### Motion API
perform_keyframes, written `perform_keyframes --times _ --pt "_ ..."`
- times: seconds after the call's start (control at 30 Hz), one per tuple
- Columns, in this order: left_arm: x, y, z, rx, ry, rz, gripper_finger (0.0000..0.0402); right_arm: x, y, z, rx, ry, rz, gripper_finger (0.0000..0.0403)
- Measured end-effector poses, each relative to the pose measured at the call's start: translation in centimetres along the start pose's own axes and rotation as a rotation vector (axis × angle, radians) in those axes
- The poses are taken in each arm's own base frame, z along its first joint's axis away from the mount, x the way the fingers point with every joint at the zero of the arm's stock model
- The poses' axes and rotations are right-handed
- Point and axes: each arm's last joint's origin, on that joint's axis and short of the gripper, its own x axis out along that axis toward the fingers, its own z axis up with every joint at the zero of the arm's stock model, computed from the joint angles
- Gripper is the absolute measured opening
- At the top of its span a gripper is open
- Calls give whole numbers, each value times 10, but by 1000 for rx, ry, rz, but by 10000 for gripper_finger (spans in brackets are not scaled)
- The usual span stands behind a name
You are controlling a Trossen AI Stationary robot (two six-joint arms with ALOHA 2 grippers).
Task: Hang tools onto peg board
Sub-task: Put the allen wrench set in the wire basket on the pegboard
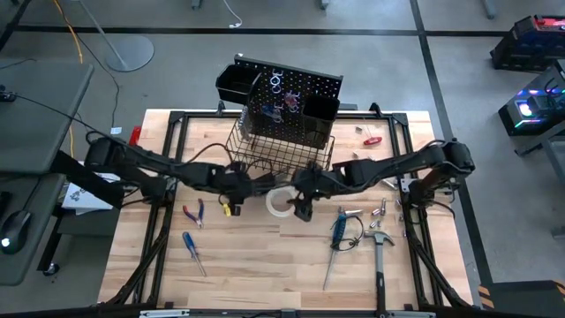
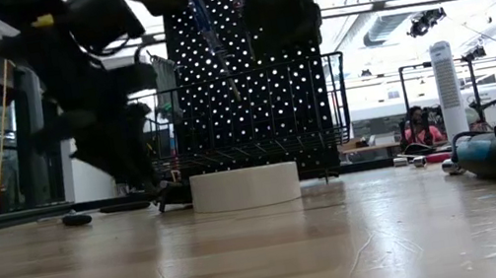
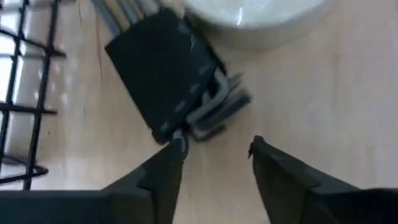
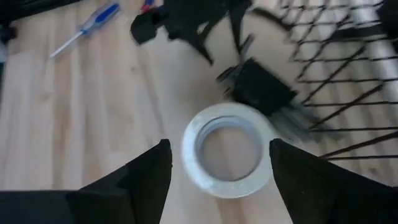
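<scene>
The black peg board [image 1: 296, 93] stands at the table's far side, and a wire basket [image 1: 281, 148] sticks out from its front. A white tape roll [image 1: 281, 201] lies flat on the table before the basket. Left of the roll lies a black holder of silver hex keys [image 3: 165, 68]. My left gripper [image 3: 214, 149] is open just above the holder's key end. My right gripper [image 4: 217, 155] is open above the tape roll [image 4: 227, 149], with a finger on either side and clear of it. Red pliers [image 1: 194, 213], a blue screwdriver [image 1: 192, 250] and a hammer [image 1: 380, 256] lie on the table. My left gripper comes down at a slant, and one fingertip [image 3: 176, 148] stands right at the ends of the silver keys [image 3: 205, 121]. I cannot tell whether it touches them. The holder lies flat on the table.
A blue-handled tool [image 1: 339, 228] and small metal bits [image 1: 380, 210] lie right of the roll. A red screwdriver [image 1: 372, 140] lies right of the basket. The basket's rim [image 4: 336, 74] is close behind both grippers. Bare wood [image 1: 265, 265] stretches toward the near edge.
</scene>
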Motion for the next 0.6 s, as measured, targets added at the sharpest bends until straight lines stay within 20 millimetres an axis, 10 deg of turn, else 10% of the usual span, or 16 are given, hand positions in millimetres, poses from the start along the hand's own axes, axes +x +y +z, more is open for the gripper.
perform_keyframes --times 0.6 --pt "23 22 -6 174 90 89 232 -4 -6 8 165 -62 -133 257"
